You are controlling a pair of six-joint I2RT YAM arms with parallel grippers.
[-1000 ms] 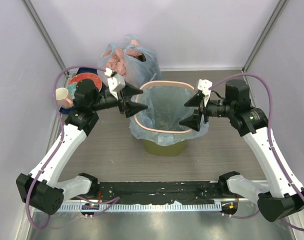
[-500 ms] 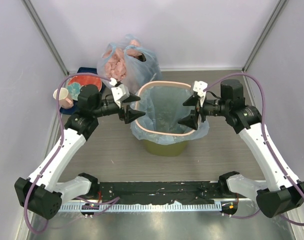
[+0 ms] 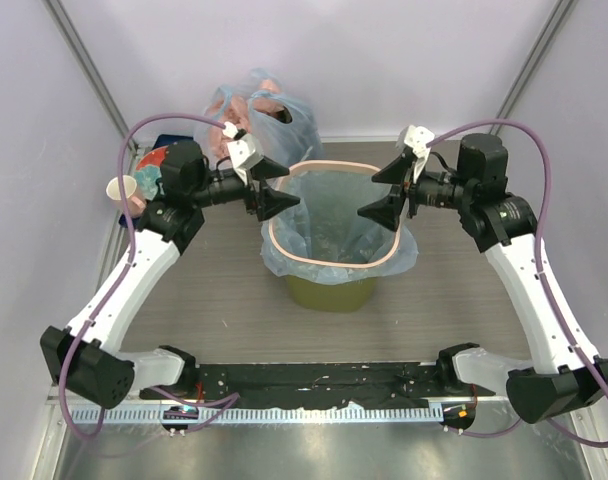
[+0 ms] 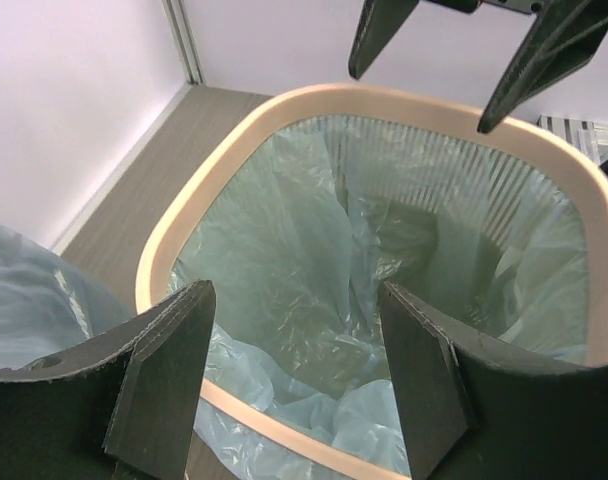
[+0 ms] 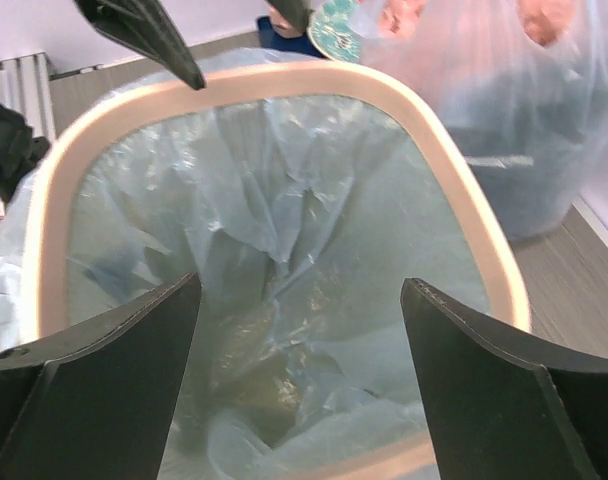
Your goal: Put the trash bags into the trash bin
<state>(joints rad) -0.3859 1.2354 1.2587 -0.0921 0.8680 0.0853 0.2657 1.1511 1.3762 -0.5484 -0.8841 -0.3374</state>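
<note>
1. In the overhead view the green bin (image 3: 329, 293) stands on the table (image 3: 214, 290) at the middle of the frame. Its pinkish rim (image 3: 324, 263) is in plain sight.
2. The light-blue bag (image 3: 336, 215) sits inside the bin as a liner. Its crinkled plastic runs down the walls, and a loose skirt spills outside below the rim at the lower left and lower right.
3. My left gripper (image 3: 293, 186) hovers above the rim's upper-left corner, spread wide and holding nothing. In its wrist view the two fingers (image 4: 164, 375) stand far apart, with the lined bin below them.
4. My right gripper (image 3: 365, 198) hovers above the rim's upper-right side, also spread wide and empty. Its wrist view looks at a slant into the bag (image 5: 274, 250).
5. The two grippers face each other across the opening, and neither touches the plastic.
6. Behind the bin, toward the upper left, sits a knotted blue bag (image 3: 254, 115) showing pink lumps. A small cup (image 3: 121, 188) stands near the left edge.
</note>
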